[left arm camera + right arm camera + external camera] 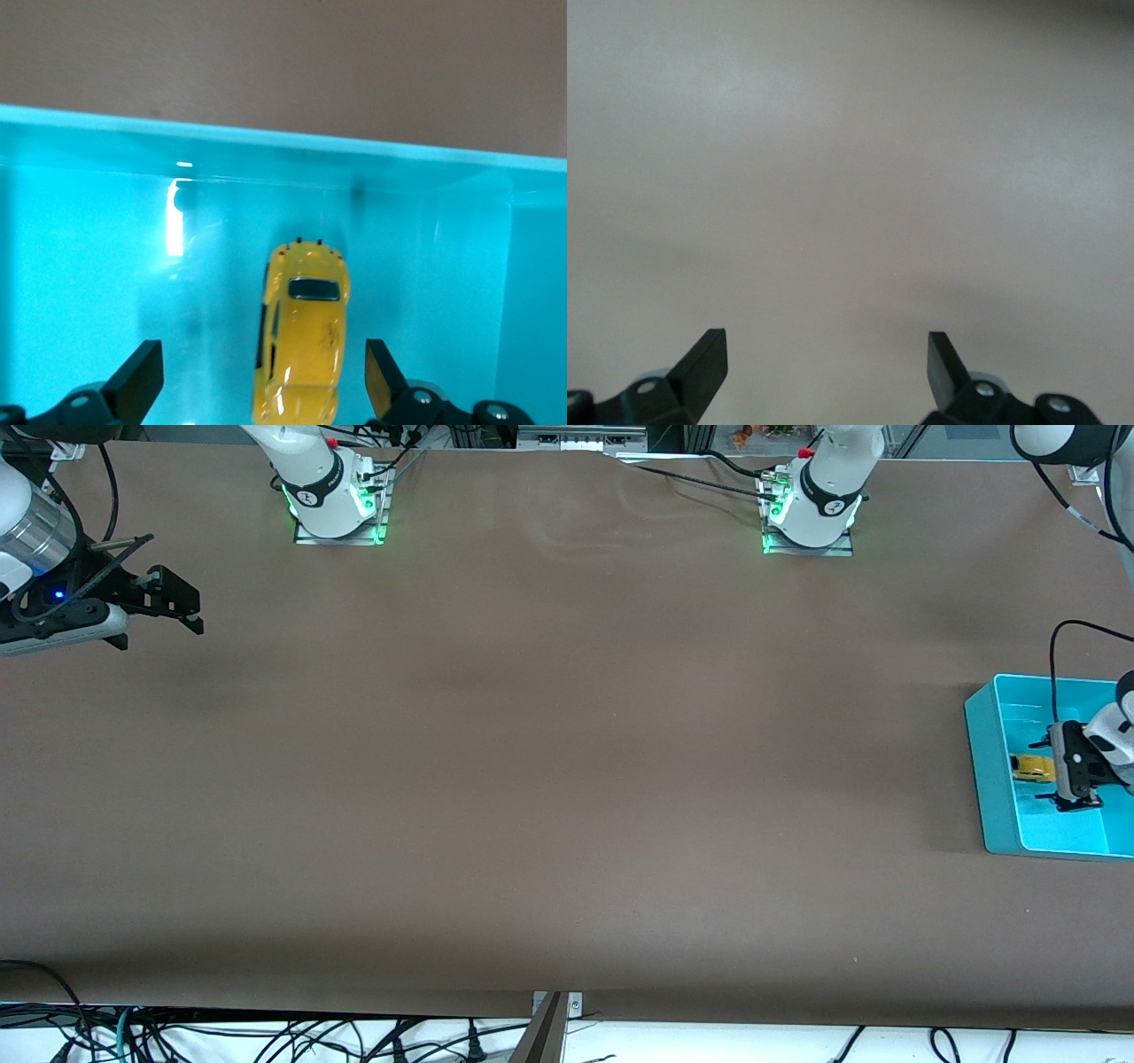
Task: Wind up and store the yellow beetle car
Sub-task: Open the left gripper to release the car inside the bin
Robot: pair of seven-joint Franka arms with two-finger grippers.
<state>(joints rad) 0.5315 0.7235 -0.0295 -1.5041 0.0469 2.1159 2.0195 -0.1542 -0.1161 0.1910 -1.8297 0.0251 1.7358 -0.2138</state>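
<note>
The yellow beetle car [1032, 767] lies on the floor of a teal bin [979, 762] at the left arm's end of the table. My left gripper [1061, 776] is down inside the bin, open, right at the car. In the left wrist view the car [301, 341] sits between the spread fingers [142, 381] of the left gripper [264, 381], nearer one finger, with a gap on both sides. My right gripper [164, 615] hangs open and empty over the table at the right arm's end and waits; the right wrist view shows it [827, 354] over bare table.
The bin's walls [266, 168] rise around the car and the left gripper. The brown table [567, 779] stretches between the two arms. Cables hang off the table edge nearest the front camera [266, 1036].
</note>
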